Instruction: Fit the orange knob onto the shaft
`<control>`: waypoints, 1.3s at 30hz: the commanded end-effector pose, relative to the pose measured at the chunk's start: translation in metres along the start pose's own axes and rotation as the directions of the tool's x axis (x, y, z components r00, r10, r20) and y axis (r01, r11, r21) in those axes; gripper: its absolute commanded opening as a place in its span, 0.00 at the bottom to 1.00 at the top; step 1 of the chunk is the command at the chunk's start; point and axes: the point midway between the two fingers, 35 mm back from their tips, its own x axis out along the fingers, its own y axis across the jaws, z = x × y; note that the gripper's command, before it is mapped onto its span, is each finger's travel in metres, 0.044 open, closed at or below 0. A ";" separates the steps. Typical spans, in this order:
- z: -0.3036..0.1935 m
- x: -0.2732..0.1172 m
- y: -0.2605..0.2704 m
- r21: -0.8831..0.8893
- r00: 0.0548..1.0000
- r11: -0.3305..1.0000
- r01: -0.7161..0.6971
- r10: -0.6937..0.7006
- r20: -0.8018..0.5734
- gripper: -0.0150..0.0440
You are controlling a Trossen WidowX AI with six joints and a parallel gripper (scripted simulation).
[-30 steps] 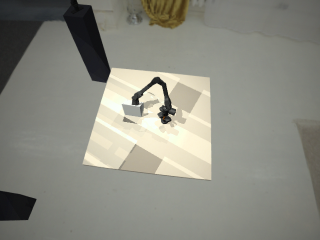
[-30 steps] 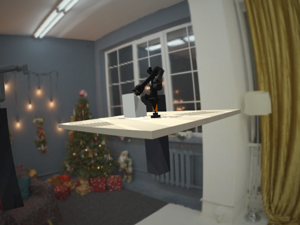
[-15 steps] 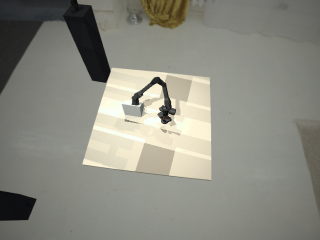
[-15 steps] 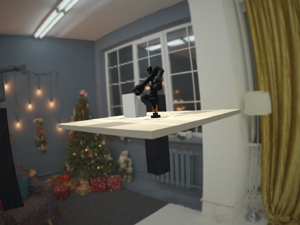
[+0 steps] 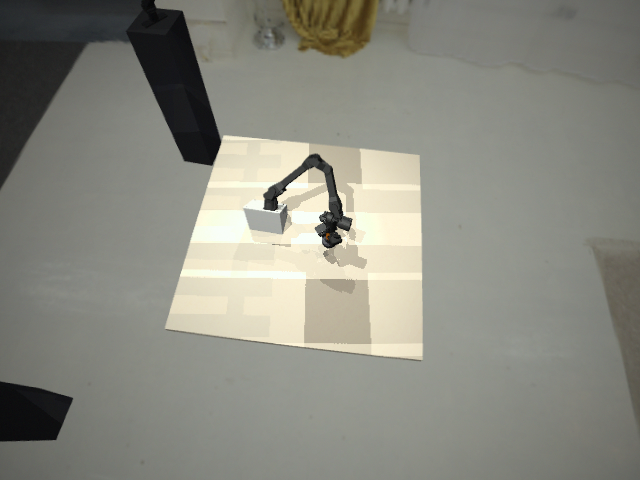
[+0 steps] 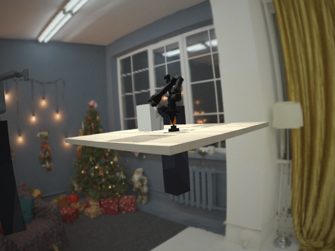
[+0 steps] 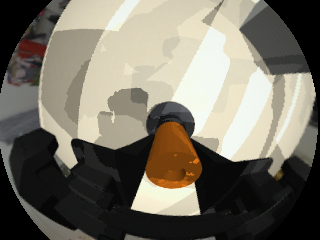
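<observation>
the end effector (image 5: 331, 235) (image 6: 173, 118) (image 7: 171, 139) had the orange knob (image 6: 174, 120) (image 7: 173, 156) gripped between its two fingers, pointing down over the dark round pedestal (image 5: 329, 244) (image 6: 173, 129) (image 7: 153, 121). the pedestal stood on the pale surface (image 5: 248, 310) (image 6: 167, 148) (image 7: 135, 47). in the wrist view the knob's far end overlapped the pedestal's middle; whether the shaft had entered its hole could not be told. the arm (image 5: 295, 176) (image 6: 165, 91) reached over from a light grey block (image 5: 265, 219) (image 6: 144, 117), which stood on the same surface, apart from the pedestal.
</observation>
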 end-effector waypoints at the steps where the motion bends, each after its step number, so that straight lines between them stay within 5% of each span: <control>1: 0.000 0.004 -0.001 -0.032 1.000 0.999 0.002 -0.002 -0.002 0.25; 23: 0.001 0.009 -0.001 -0.085 1.000 0.996 -0.001 0.001 -0.001 0.25; 39: 0.001 0.009 -0.001 -0.085 1.000 0.996 -0.001 0.001 -0.001 0.97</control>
